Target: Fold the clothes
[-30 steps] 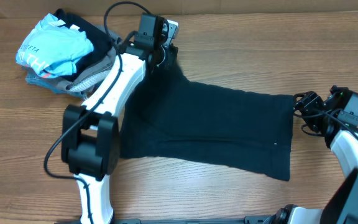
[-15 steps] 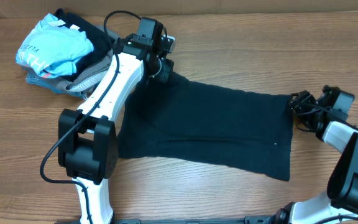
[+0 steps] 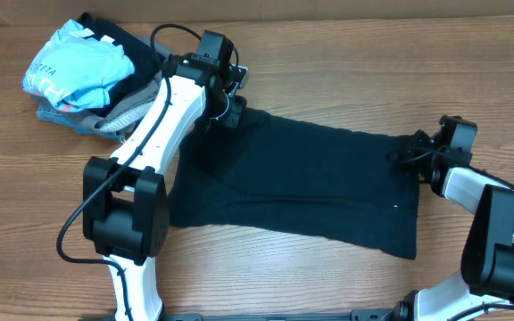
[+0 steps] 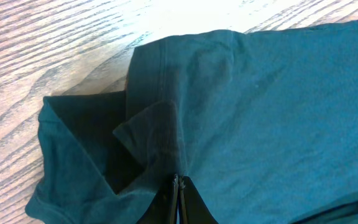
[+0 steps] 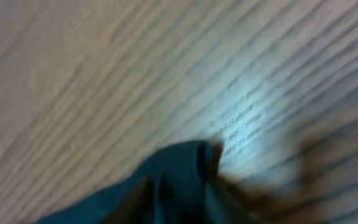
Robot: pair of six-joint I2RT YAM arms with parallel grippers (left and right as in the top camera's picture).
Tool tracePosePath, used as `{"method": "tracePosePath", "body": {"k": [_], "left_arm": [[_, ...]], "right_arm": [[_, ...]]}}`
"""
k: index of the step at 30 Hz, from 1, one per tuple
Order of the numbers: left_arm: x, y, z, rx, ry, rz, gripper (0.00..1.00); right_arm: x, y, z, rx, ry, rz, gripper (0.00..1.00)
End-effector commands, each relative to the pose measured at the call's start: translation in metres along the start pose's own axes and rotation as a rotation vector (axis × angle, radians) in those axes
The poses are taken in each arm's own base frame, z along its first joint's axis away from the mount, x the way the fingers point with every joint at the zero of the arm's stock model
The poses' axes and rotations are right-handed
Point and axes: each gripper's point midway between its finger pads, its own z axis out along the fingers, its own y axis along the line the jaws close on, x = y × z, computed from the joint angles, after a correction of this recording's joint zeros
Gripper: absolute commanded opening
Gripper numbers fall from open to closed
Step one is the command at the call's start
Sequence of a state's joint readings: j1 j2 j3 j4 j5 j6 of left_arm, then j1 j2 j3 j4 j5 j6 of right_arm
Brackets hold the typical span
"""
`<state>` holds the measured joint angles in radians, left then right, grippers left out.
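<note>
One black T-shirt (image 3: 310,187) mid-frame overhead, only left wrist view shows left gripper (image 4: 178,184) jaws pinching it, right gripper (image 3: 407,153) jaws impossible to tell

Two grippers; one dark T-shirt (image 3: 310,183) between left gripper (image 3: 231,113) and right gripper (image 3: 408,155); one light-blue shirt (image 3: 74,67) beyond the left

t-shirt (image 3: 302,183), centre: was a plain, very dark navy, near black, with one tiny white mark (image 3: 394,204) toward its right edge; it read as dark teal in the left wrist view. table (image 3: 346,53): was mid-brown wood grain with darker streaks. far left: a light-blue shirt (image 3: 74,67) bore white lettering, over grey garments (image 3: 128,109). arms (image 3: 163,116): were white with black joints.
</note>
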<state>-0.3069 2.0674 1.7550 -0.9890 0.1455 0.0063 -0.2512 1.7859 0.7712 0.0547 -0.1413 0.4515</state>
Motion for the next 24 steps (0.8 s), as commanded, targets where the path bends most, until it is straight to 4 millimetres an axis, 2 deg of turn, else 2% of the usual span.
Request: {"method": "tracePosePath", "body": {"k": [1, 3, 6, 9, 12, 18, 24], "left_arm": [[-0.015, -0.004, -0.042, -0.010, -0.102, 0.012, 0.04], [-0.016, 0.000, -0.055, -0.047, -0.127, 0.013, 0.04], [-0.012, 0.008, -0.074, -0.105, -0.140, 0.010, 0.04], [-0.004, 0.014, -0.089, -0.151, -0.132, 0.005, 0.04], [0.005, 0.014, -0.096, -0.157, -0.112, 0.004, 0.04], [0.034, 0.018, -0.096, -0.165, 0.003, -0.018, 0.04], [0.066, 0.039, -0.101, -0.215, 0.121, -0.135, 0.04]], "right_arm": [[0.003, -0.008, 0.005, 0.042, 0.008, -0.002, 0.12], [0.000, -0.008, 0.002, 0.049, 0.014, 0.003, 0.04], [-0.010, -0.002, -0.011, 0.048, 0.009, 0.007, 0.04], [-0.019, 0.008, -0.034, 0.041, -0.001, 0.005, 0.04], [-0.019, 0.014, -0.061, 0.041, 0.006, 0.007, 0.04], [0.006, 0.006, -0.106, 0.100, 0.093, 0.024, 0.04], [0.050, -0.016, -0.131, 0.214, 0.252, 0.104, 0.04]]}}
